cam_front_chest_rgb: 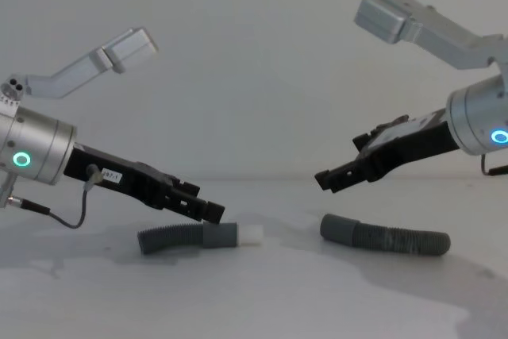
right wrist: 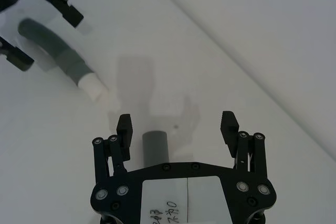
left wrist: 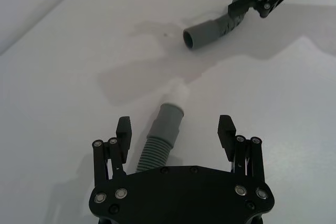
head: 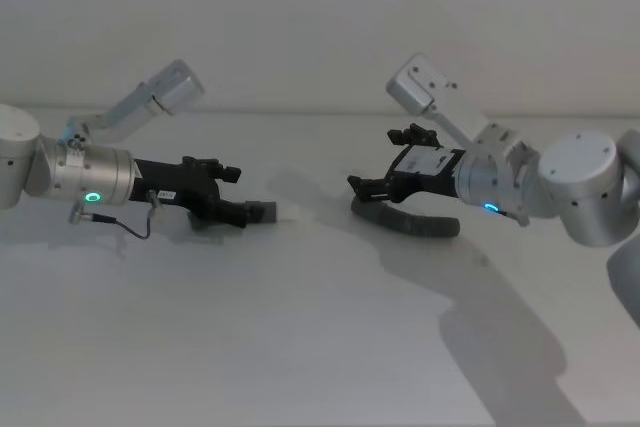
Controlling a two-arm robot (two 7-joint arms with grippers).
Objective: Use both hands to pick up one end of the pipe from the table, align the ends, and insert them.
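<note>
Grey pipe [cam_front_chest_rgb: 171, 238] under left end effector [cam_front_chest_rgb: 213, 211]

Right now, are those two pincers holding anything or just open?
Left pincer: open, over the white-tipped hose, holding nothing.
Right pincer: open, above the plain-cuffed hose, holding nothing.

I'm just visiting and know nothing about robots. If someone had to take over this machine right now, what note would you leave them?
Left gripper: fingers open, low astride the hose piece with the whitish tip.
Right gripper: fingers open, above the plain-cuffed hose piece, not touching it.
Both pieces lie on the table, cuffs facing each other, apart.
Done: grippers positioned over the pieces.
Left: grasp each piece, lift, align the ends, insert.
</note>
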